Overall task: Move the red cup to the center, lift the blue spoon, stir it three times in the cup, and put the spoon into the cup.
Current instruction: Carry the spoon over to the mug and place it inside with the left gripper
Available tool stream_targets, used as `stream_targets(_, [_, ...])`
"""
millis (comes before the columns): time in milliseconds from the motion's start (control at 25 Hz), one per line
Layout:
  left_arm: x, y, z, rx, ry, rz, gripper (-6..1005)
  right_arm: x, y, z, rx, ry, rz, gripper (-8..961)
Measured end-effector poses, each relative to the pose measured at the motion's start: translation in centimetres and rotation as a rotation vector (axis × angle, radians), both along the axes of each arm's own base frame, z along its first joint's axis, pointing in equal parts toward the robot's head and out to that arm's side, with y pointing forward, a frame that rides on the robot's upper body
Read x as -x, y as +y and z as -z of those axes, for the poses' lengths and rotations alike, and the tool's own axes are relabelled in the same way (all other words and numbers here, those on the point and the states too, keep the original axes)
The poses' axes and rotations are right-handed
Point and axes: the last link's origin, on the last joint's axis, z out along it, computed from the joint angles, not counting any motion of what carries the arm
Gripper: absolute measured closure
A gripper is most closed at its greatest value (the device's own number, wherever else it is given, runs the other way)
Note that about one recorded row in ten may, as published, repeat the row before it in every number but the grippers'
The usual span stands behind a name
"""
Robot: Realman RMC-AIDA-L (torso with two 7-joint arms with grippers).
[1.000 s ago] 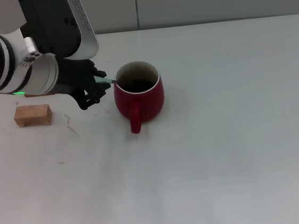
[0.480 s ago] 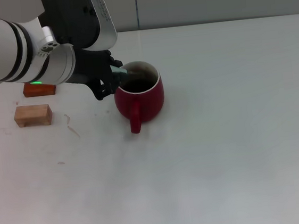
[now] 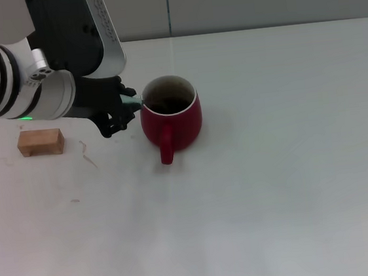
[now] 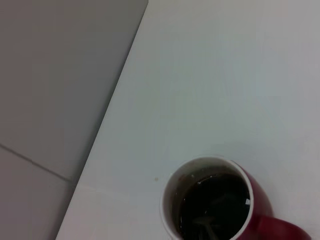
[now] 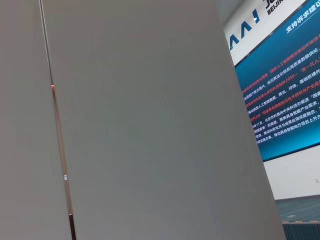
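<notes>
Left gripper (image 3: pixel 123 109) clamped on the blue spoon (image 3: pixel 134 100) — its tip in the red cup (image 3: pixel 171 114), cup upright mid-worktop (image 3: pixel 286 167), wooden block (image 3: pixel 40 142) well apart — right gripper unseen.

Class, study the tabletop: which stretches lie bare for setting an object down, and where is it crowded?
Bare: the table right of the red cup, and all of it nearer than the cup. Crowded: the cup's left, where the left pincer holds the blue spoon near the wooden block.
</notes>
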Motion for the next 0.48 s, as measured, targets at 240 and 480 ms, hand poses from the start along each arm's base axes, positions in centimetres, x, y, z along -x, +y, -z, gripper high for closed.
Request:
stream_targets(240, [0.7, 0.7, -0.7, -0.025, -0.003, -0.024, 784, 0.0, 0.0, 0.0, 0.001, 0.0, -0.001, 174])
stream_targets(480, [-0.1, 1.2, -0.3, -0.016, -0.002, -0.004, 783, 0.0, 0.0, 0.0, 0.001, -0.001, 0.001, 173])
